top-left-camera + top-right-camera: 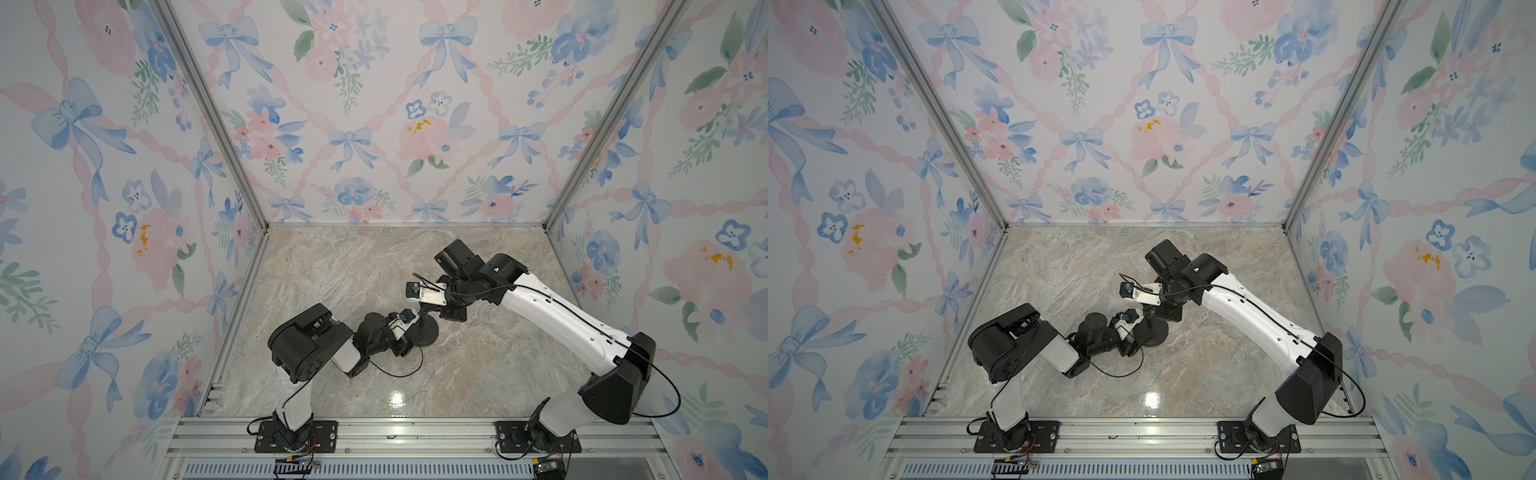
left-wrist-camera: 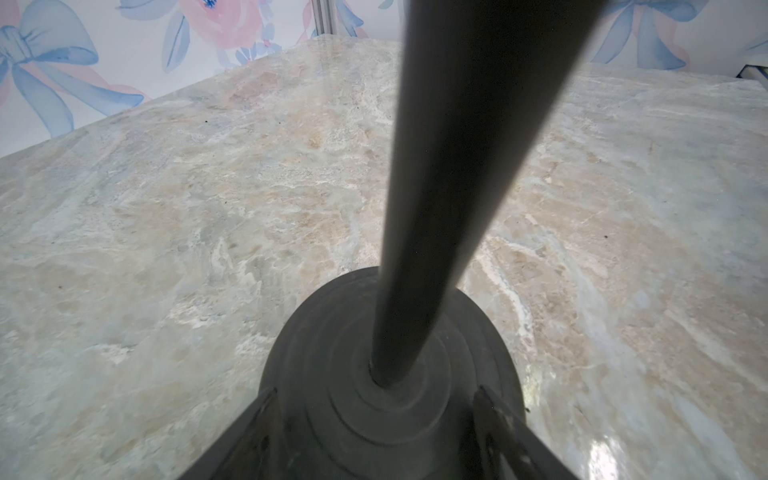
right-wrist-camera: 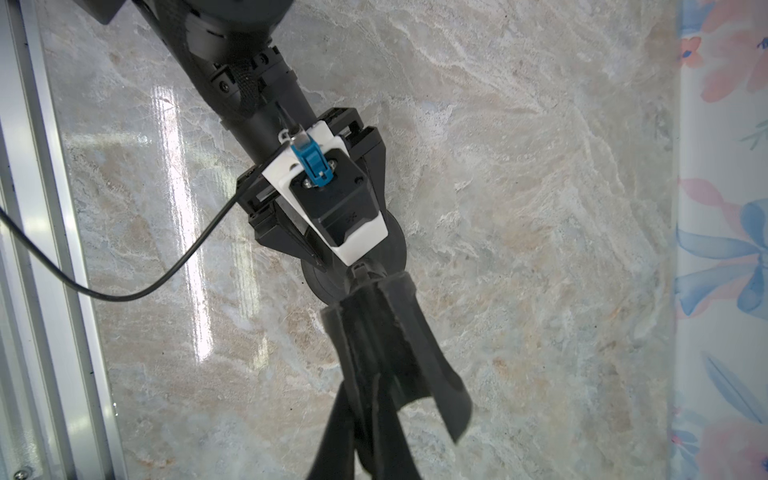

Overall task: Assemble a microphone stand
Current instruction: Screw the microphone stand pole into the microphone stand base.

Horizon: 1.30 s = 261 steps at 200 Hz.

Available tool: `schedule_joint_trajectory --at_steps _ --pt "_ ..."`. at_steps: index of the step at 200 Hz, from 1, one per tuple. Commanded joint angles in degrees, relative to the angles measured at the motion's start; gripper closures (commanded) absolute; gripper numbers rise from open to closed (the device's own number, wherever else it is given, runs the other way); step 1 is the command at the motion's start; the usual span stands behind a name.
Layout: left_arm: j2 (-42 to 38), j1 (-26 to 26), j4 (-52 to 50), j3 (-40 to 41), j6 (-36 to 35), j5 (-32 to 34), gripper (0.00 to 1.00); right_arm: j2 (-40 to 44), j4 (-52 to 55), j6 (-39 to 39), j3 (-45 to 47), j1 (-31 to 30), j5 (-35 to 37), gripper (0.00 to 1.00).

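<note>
**Left hand [image 2: 376,395] straddles the base [image 2: 316,357], rod [image 2: 436,208] standing in it**

Left hand sits low on the counter [image 2: 166,228] with its fingers [image 2: 257,432] spread, one on either side of the round base. Whether they press its rim I cannot tell. The rod rises from the middle of the base, straight up between those fingers and close in front of the wrist. Right hand [image 3: 363,276] is above the left one, fingers pressed together and pinching the clip-like head at the rod's upper end; the head is plain to see there.

By the look of it the stand is most of the way together — the two parts meet and stand upright on the counter. What I judge is left is the seating: tightening the rod into the base while the left hand stops the base from turning, then both hands letting go. How deep the rod sits in the base, the pictures do not show.
</note>
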<state>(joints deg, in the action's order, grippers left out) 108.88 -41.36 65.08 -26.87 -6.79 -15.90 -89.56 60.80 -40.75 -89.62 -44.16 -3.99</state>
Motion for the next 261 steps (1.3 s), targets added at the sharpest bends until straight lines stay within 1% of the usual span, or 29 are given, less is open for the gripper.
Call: schedule_joint_trajectory --at_steps 1,28,54,100,134,167,186,215,231,245,261 --pt "2.25 0.07 -5.04 -0.46 0.08 2.47 0.26 -0.13 2.3 8.5 -0.26 -1.37 -0.93 1.0" --pt "2.87 0.14 -5.72 -1.05 0.37 2.37 0.27 1.46 -1.02 10.01 3.9 -0.38 -0.95 1.0" --pt "3.58 0.08 -6.53 -1.69 0.72 2.37 0.27 1.76 -3.75 12.72 5.54 1.0 -1.31 1.0" --pt "3.59 0.1 -7.06 -1.69 0.85 2.45 0.28 4.66 -12.37 23.5 11.43 -0.12 -1.43 1.0" --pt "3.8 0.14 -7.33 -1.87 0.94 3.31 0.28 5.1 -11.14 31.94 11.92 -0.66 2.47 1.0" --pt "3.93 0.11 -7.68 -2.13 1.24 4.08 0.28 7.09 -11.76 35.16 14.72 -3.38 2.14 1.0" --pt "3.87 0.13 -7.86 -2.19 1.42 4.56 0.28 7.01 -11.0 37.56 14.83 -5.0 2.39 1.0" --pt "3.72 0.08 -7.95 -2.08 1.55 5.18 0.28 6.93 -11.8 45.7 14.79 -6.49 5.86 1.0" --pt "3.63 0.18 -7.95 -2.11 1.7 5.2 0.28 7.02 -11.94 50.8 14.15 -7.37 8.97 1.0" --pt "3.62 0.22 -7.95 -2.03 1.84 5.27 0.28 7.61 -11.99 55.73 13.75 -8.64 13.61 1.0" --pt "3.79 0.28 -7.95 -2.13 2.08 5.0 0.29 8.47 -13.75 59.9 14.34 -10.51 15.01 1.0"
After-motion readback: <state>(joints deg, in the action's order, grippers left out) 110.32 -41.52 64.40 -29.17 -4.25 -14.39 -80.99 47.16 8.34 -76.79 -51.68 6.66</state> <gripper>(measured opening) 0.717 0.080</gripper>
